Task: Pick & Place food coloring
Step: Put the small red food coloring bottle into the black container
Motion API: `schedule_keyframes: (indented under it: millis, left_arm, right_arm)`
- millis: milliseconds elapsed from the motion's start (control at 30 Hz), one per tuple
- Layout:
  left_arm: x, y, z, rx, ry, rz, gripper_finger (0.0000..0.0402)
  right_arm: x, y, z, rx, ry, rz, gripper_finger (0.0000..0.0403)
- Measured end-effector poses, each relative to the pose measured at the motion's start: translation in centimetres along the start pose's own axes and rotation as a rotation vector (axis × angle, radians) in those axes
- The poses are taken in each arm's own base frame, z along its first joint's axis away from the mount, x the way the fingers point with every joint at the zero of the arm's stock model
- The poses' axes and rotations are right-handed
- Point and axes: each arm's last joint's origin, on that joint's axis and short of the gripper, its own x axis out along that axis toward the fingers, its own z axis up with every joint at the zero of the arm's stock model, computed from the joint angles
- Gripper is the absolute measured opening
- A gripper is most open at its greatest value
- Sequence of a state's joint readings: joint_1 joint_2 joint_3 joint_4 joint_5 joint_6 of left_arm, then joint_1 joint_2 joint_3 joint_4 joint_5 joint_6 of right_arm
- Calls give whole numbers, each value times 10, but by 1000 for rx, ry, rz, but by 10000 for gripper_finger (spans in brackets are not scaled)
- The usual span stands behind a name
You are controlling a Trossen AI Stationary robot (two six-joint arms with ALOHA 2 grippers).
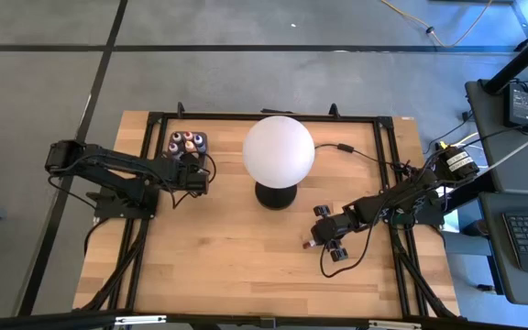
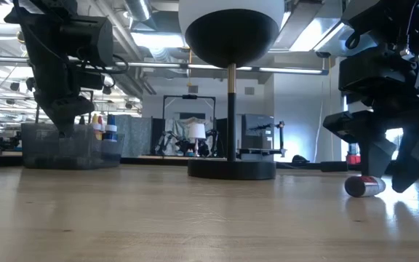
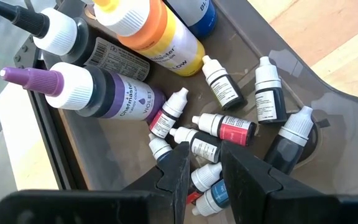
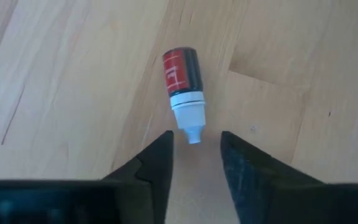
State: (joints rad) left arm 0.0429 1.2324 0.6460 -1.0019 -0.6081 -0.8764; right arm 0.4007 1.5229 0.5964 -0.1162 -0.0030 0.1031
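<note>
Since the red bottle (image 4: 182, 84) lies on its side on the table, its tip between the parted fingers of the right gripper (image 4: 196, 155), lower and close on it. Left gripper (image 3: 202, 171), barely parted, empty, hangs over the tray (image 3: 303, 74) of bottles.

Globe lamp (image 1: 279, 151) blocking table centre, tray (image 1: 188, 144) beside it, near boards open

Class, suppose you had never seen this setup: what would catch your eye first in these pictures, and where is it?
The big white globe lamp at the table's middle stands out first. Left of it, the left gripper hangs over a grey tray crowded with food coloring bottles. Near the right gripper, one red-labelled bottle lies alone on the wood.
</note>
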Motion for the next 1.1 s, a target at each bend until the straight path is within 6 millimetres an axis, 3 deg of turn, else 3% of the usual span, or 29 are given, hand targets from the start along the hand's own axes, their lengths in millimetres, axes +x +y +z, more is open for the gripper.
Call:
schedule_keyframes:
  millis: [233, 500, 800, 1100]
  left_arm:
    - [0, 0, 0, 0, 1, -1, 89]
    - [0, 0, 0, 0, 1, -1, 89]
    - [0, 0, 0, 0, 1, -1, 89]
    - [0, -1, 0, -2, -3, -4, 89]
  right_arm:
    - [0, 1, 2, -3, -18, 26, 189]
    - [0, 1, 5, -33, -50, 23, 196]
    - [0, 1, 7, -61, -68, 3, 164]
    - [12, 1, 5, -61, -56, 14, 134]
